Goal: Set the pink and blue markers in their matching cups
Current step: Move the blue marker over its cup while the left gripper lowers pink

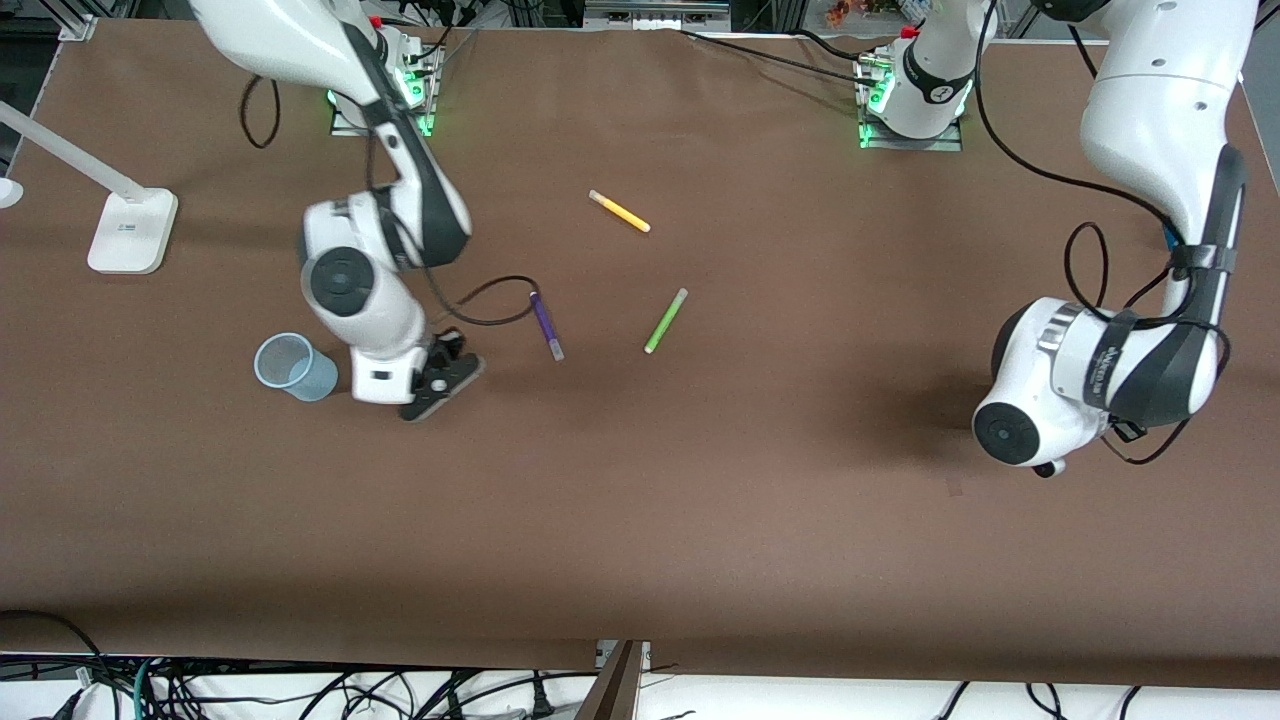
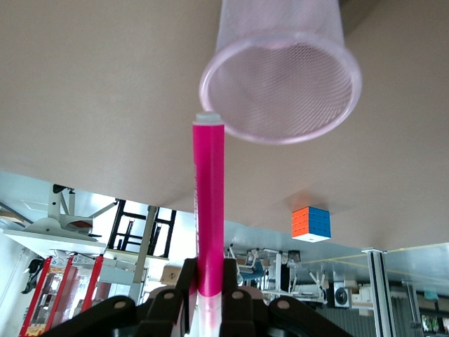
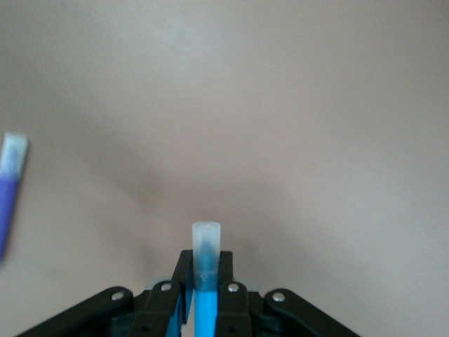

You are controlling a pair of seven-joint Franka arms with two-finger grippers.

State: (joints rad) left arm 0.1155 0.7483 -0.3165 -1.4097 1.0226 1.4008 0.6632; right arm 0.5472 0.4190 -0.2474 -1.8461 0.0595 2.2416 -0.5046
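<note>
My left gripper (image 2: 209, 270) is shut on the magenta-pink marker (image 2: 209, 210). The marker's end reaches the rim of the pale pink mesh cup (image 2: 280, 70), whose mouth faces the left wrist camera. In the front view the left arm's wrist (image 1: 1040, 400) hides that gripper, the marker and the cup. My right gripper (image 1: 440, 385) is low over the table beside the pale blue cup (image 1: 293, 366). In the right wrist view it (image 3: 205, 263) is shut on the bright blue marker (image 3: 206, 270), pale cap end outward.
A dark purple pen (image 1: 546, 325) lies close to my right gripper and shows in the right wrist view (image 3: 10, 189). A green pen (image 1: 665, 320) and a yellow pen (image 1: 620, 211) lie mid-table. A white lamp base (image 1: 130, 230) stands at the right arm's end. A colour cube (image 2: 311, 223) sits near the table edge.
</note>
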